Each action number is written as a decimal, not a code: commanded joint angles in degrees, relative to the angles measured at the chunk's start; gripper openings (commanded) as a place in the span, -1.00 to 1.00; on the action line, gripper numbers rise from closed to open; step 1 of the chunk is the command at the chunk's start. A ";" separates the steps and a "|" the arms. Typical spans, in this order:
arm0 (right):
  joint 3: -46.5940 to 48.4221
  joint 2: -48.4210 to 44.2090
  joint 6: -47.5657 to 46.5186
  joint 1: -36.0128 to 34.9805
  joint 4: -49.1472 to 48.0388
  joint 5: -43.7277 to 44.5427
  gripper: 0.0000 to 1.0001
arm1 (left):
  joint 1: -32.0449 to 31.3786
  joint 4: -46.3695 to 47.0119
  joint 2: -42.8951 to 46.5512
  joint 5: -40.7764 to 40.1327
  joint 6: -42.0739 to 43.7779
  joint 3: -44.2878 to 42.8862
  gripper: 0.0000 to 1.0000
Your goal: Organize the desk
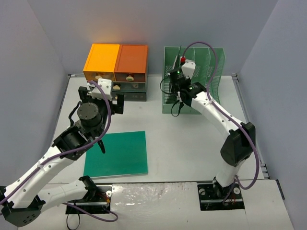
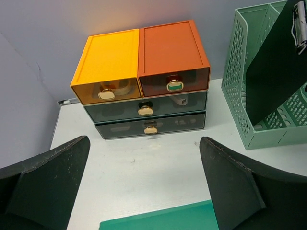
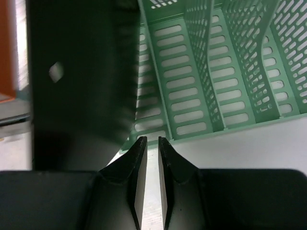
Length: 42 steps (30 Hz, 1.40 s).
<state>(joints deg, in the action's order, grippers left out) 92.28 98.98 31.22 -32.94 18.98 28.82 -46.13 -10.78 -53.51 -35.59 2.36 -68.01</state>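
Desk (image 1: 192, 143), white and flat, fills the middle of the overhead frame. We see the left gripper (image 2: 145, 143) with its jaws spread wide. Bare desk lies between them, above a green board at the bottom of that wrist view, with the drawer unit (image 2: 144, 81) at upper centre. The right gripper (image 3: 152, 140) has its jaws drawn almost together, with nothing in the slim gap. The desk shows through that gap at lower centre, the green rack (image 3: 192, 72) above, and a dark board (image 3: 81, 72) at upper left.
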 commanded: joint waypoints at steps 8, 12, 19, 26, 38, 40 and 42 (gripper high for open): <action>10.43 6.61 -3.05 7.87 -1.74 -5.52 -0.70 | -0.28 -1.32 0.60 0.24 0.67 -4.63 0.94; 9.07 4.65 -1.50 7.82 -1.39 -7.74 -0.72 | -0.28 -1.66 0.83 0.22 0.81 -4.63 0.94; 0.20 -1.77 2.69 5.80 -0.02 -13.03 -0.84 | -0.28 -1.25 0.64 0.53 0.63 -4.40 0.94; -7.86 -11.49 5.31 3.45 0.79 -20.07 -1.00 | -0.33 -0.60 0.32 0.70 0.12 -3.87 0.94; -9.92 -12.98 9.70 4.99 -7.36 -36.90 -1.00 | -0.71 0.31 -0.54 1.40 -1.04 -3.53 0.94; -10.02 -11.92 10.43 5.20 -9.70 -40.84 -1.00 | -0.72 0.26 -0.51 1.23 -1.01 -3.62 0.94; -10.10 -11.16 11.46 5.71 -12.13 -43.74 -1.00 | -0.72 0.32 -0.45 1.01 -0.87 -3.62 0.94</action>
<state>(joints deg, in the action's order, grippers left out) 82.27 86.30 39.83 -28.04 15.48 -5.01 -46.50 -14.00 -53.96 -34.33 2.11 -68.88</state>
